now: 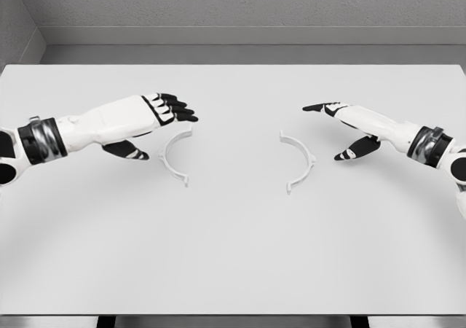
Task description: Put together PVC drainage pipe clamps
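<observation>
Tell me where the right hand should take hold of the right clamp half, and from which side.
Probably at the arc's middle, from the right. The right clamp half lies flat, bulging toward the open right hand, its open side facing the left clamp half.

At the frame's middle, two white half-ring clamp pieces, the left clamp half (172, 155) and the right clamp half (300, 163), lay apart on the white tabletop (233, 262), with the left hand (149, 120) and right hand (348, 122) hovering open-fingered just outside them.
</observation>
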### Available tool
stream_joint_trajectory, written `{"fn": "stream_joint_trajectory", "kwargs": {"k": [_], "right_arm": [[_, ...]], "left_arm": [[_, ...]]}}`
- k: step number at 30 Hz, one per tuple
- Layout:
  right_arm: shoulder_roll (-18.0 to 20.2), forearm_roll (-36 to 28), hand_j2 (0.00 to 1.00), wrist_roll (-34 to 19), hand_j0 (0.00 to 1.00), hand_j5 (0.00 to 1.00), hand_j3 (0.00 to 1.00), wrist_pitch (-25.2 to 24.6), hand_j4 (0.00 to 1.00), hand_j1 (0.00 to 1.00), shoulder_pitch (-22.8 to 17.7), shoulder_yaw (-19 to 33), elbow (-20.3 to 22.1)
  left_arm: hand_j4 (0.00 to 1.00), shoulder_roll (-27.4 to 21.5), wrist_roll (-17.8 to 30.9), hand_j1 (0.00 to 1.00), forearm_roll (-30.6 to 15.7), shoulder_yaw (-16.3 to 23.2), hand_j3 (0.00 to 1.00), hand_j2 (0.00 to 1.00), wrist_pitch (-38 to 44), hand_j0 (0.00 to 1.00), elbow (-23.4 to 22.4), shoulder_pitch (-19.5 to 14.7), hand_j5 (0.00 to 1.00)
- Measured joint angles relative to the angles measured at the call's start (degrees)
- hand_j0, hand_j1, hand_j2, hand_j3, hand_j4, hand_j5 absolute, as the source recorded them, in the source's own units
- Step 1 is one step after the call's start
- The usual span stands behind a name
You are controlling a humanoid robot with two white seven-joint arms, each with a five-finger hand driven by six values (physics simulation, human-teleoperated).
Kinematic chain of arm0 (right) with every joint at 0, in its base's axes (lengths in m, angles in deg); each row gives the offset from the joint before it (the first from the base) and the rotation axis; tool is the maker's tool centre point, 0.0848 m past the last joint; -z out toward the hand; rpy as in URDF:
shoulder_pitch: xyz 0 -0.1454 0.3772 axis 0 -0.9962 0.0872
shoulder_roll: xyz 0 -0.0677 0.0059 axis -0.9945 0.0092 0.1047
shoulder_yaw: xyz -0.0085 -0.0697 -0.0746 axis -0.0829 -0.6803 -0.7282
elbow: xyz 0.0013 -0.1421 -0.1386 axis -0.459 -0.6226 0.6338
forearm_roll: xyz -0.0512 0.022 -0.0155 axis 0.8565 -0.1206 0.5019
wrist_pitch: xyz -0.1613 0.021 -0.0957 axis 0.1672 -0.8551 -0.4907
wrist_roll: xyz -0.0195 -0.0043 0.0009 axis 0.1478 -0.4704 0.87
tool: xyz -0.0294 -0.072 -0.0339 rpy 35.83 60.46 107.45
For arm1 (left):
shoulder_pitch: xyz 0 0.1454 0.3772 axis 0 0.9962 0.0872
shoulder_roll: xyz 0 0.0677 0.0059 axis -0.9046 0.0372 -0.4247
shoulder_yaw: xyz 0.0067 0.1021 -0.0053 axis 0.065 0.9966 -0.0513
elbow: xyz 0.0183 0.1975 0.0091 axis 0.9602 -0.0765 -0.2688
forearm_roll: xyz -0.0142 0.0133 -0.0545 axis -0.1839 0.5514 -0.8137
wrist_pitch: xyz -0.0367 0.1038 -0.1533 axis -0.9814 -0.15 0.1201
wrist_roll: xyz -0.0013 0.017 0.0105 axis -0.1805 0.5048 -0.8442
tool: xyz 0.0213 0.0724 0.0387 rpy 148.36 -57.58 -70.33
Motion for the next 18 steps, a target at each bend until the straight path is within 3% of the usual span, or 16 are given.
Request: {"fn": "stream_joint_trajectory", "kwargs": {"k": [18], "right_arm": [[-5.07, 1.9, 1.0, -0.29, 1.0, 1.0, 1.0, -0.01, 1.0, 1.0, 0.79, -2.07, 0.1]], "left_arm": [[1.0, 5.4, 0.56, 1.0, 5.95, -0.62, 1.0, 1.0, 0.0, 1.0, -10.0, -1.05, 1.0]]}}
